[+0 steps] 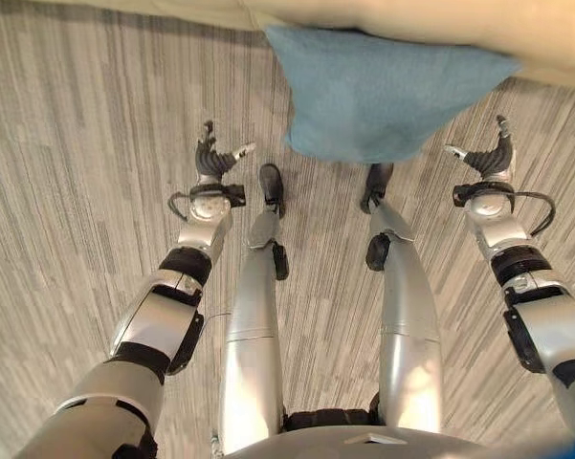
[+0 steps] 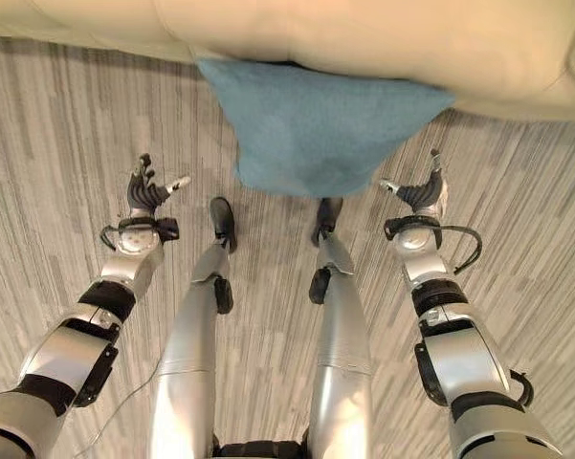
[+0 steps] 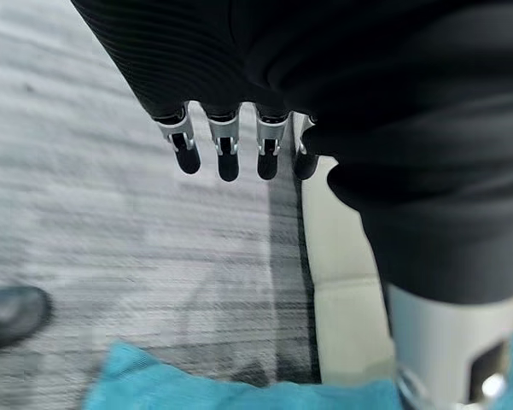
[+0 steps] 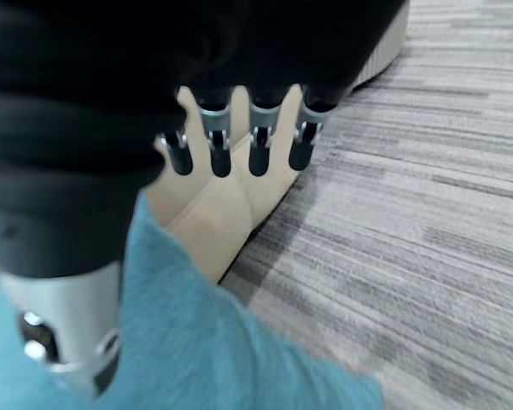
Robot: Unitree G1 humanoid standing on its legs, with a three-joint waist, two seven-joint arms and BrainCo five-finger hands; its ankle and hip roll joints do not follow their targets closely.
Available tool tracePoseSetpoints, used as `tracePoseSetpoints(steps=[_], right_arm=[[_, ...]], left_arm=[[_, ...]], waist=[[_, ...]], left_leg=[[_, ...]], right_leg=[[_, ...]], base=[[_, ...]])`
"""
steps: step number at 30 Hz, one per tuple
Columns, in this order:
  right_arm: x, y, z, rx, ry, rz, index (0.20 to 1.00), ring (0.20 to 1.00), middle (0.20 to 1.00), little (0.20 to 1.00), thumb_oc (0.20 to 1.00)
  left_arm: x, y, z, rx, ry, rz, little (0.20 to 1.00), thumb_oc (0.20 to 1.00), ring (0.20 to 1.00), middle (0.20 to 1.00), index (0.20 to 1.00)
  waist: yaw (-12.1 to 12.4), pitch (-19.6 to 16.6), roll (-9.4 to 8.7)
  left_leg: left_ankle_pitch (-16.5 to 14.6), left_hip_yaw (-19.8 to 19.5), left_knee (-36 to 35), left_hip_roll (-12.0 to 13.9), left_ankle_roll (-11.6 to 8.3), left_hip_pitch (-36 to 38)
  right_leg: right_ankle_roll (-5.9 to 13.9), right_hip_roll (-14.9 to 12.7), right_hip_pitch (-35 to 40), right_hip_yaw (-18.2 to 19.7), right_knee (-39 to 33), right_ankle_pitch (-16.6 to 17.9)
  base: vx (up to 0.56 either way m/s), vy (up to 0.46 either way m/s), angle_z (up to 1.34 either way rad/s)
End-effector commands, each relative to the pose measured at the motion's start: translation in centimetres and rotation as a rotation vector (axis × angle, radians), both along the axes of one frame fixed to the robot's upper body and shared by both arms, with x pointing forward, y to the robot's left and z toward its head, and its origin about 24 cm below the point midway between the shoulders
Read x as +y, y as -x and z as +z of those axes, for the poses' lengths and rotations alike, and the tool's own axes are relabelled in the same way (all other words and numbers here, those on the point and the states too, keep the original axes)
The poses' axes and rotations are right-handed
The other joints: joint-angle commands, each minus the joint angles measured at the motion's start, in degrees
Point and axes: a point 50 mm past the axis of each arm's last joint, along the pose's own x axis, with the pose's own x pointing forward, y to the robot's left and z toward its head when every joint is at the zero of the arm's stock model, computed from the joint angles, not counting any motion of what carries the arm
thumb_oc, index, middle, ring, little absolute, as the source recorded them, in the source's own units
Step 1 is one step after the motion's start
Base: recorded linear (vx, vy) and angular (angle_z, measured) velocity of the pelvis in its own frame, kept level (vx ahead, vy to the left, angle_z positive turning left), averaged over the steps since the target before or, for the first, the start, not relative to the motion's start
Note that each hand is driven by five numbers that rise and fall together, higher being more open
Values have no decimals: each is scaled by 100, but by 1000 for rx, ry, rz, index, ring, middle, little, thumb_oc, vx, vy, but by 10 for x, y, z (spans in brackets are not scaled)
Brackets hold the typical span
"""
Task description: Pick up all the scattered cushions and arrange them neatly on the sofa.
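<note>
Sofa (image 2: 297,33), cream and broad, ran along the top edge of the eye views, its front edge meeting the grey striped carpet (image 1: 67,143) that took up most of the frame. Against that front edge, at upper centre, a teal cushion (image 2: 316,129) lay tilted, its upper side tucked at the sofa's base and its lower corner reaching down the frame toward the robot.

Flanking it were the two hands. At centre left the left hand (image 1: 210,153) hung over bare carpet, fingers straight and relaxed, holding nothing, clear of the cushion's left edge. At centre right the right hand (image 1: 493,153) was spread the same way, empty, just beside the cushion's right corner. Both wrist views showed the straight dark-tipped fingers with teal fabric near the frame's lower edge.

By my reading, the step in hand was the two-handed pickup. It would go best if both hands closed inward evenly on opposite sides, palms facing each other, low enough to catch the cushion's bulk rather than its limp corners. Soft filling would likely sag, so firm, even pressure before lifting onto the seat seemed wise.
</note>
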Motion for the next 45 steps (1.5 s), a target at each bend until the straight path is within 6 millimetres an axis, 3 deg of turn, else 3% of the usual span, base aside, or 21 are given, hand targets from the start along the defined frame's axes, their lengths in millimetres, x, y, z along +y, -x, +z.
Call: tracePoseSetpoints(steps=[1, 3, 4, 6, 7, 13, 21, 27, 29, 30, 31, 35, 39, 45], right_arm=[[-18, 22, -36, 37, -8, -74, 1000, 1000, 1000, 1000, 1000], [-16, 21, -29, 1, -21, -54, 1000, 1000, 1000, 1000, 1000], [-13, 15, -17, -29, -46, -23, 1000, 1000, 1000, 1000, 1000], [-12, 13, -12, -43, -50, -7, 1000, 1000, 1000, 1000, 1000], [-6, 8, 9, -104, -50, 46, 1000, 1000, 1000, 1000, 1000], [17, -4, 44, -183, -47, 163, 1000, 1000, 1000, 1000, 1000], [85, -19, 105, -306, 24, 357, 1000, 1000, 1000, 1000, 1000], [143, -14, 155, -407, 142, 506, 1000, 1000, 1000, 1000, 1000], [158, -8, 165, -442, 155, 553, 200, 200, 200, 200, 200], [165, -5, 170, -467, 152, 582, 200, 200, 200, 200, 200], [170, -2, 174, -486, 151, 603, 200, 200, 200, 200, 200], [183, 15, 191, -595, 155, 657, 200, 200, 200, 200, 200], [179, 25, 200, -668, 149, 661, 200, 200, 200, 200, 200], [162, 29, 184, -680, 138, 635, 200, 200, 200, 200, 200]], left_arm=[[13, 20, -45, 79, 30, 75, 1000, 1000, 1000, 1000, 1000], [12, 16, -34, 46, 24, 61, 1000, 1000, 1000, 1000, 1000], [9, 10, -14, -4, 39, 32, 1000, 1000, 1000, 1000, 1000], [10, 8, -9, -13, 46, 23, 1000, 1000, 1000, 1000, 1000], [10, 5, 10, -64, 35, -5, 1000, 1000, 1000, 1000, 1000], [-9, -6, 40, -116, 14, -34, 1000, 1000, 1000, 1000, 1000], [-47, -17, 77, -158, -16, -95, 1000, 1000, 1000, 1000, 1000], [-83, -15, 116, -254, -31, -200, 1000, 1000, 1000, 1000, 1000], [-91, -13, 124, -282, -6, -237, 1000, 1000, 1000, 1000, 1000], [-93, -12, 127, -292, 8, -248, 426, 426, 426, 426, 426], [-95, -11, 129, -301, 19, -257, 200, 200, 200, 200, 200], [-100, -4, 136, -351, 93, -291, 200, 200, 200, 200, 200], [-94, 2, 140, -398, 159, -288, 200, 200, 200, 200, 200], [-88, 13, 129, -441, 205, -308, 200, 200, 200, 200, 200]], waist=[[-106, -900, 241], [-160, -899, 250], [-186, -868, 265], [-189, -848, 264], [-203, -802, 283], [-195, -803, 293], [-171, -876, 274], [-100, -921, 306], [-94, -971, 312], [-87, -997, 305], [-83, -1018, 302], [-81, -1183, 313], [-73, -1328, 331], [-92, -1434, 377]], left_leg=[[-580, -403, 420, -43, -49, -396], [-612, -413, 563, -59, -18, -647], [-633, -401, 678, -83, 17, -906], [-638, -409, 730, -89, 33, -997], [-667, -372, 905, -107, 90, -1255], [-693, -361, 1215, -117, 145, -1682], [-724, -374, 1482, -149, 184, -2070], [-750, -411, 1616, -166, 208, -2199], [-753, -418, 1629, -172, 210, -2213], [-754, -410, 1648, -175, 210, -2219], [-757, -422, 1656, -182, 211, -2222], [-757, -400, 1640, -183, 200, -2200], [-758, -370, 1535, -168, 185, -2128], [-686, -396, 1053, -167, 164, -1534]], right_leg=[[601, -31, 27, 267, 466, -775], [589, -25, -240, 321, 607, -773], [595, -3, -566, 397, 752, -772], [603, 3, -669, 445, 806, -770], [625, 54, -981, 562, 999, -770], [620, 90, -1427, 643, 1341, -781], [628, 145, -1800, 718, 1555, -783], [641, 193, -1885, 711, 1622, -783], [636, 217, -1885, 709, 1628, -786], [632, 227, -1886, 701, 1637, -785], [632, 242, -1886, 698, 1643, -784], [615, 285, -1885, 682, 1632, -792], [621, 313, -1859, 678, 1579, -774], [622, 358, -1262, 556, 1231, -729]], base=[[11, -20, -10], [10, -17, -3], [31, -2, 5], [40, 6, 2], [41, 2, -6], [13, -4, -3], [8, 5, -2], [13, 11, -5], [3, -5, -5], [3, -10, -5], [8, -3, -4], [3, 0, -5], [-1, -11, -6], [-24, -31, 1]])
